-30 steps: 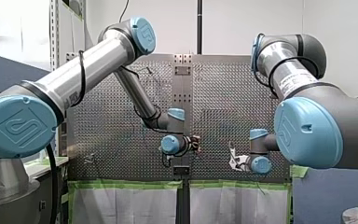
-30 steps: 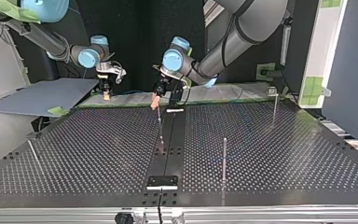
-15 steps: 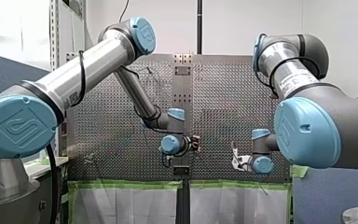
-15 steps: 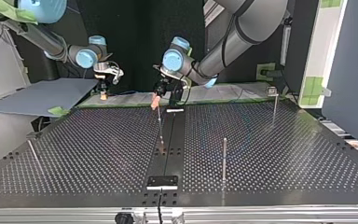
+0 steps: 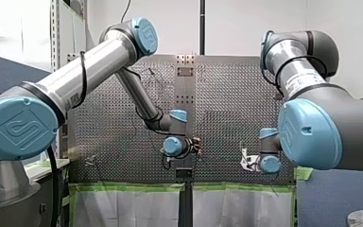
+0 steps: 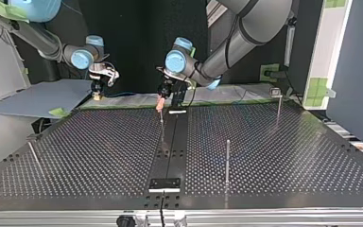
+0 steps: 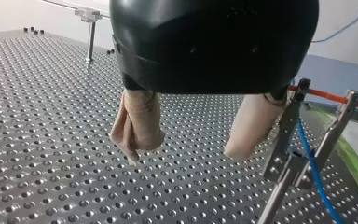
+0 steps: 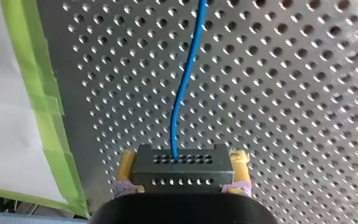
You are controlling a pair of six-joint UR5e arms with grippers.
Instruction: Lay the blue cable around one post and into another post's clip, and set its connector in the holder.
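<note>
Our right claw (image 8: 182,162) grips the black connector (image 8: 182,169) by its sides between yellow pads (image 8: 127,164), likely to keep it square for seating. The thin blue cable (image 8: 182,88) leaves its perforated face and runs ahead, slightly wavy, over the upright panel. Our left claw (image 7: 187,147) hangs wide and empty beside a clip post (image 7: 286,140), whose fork the cable seems to thread.

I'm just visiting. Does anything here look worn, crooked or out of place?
One thing: in the left wrist view, one beige pad on my left end effector looks creased and ragged at its tip, while the other pad is smooth. Nothing else stands out.
</note>
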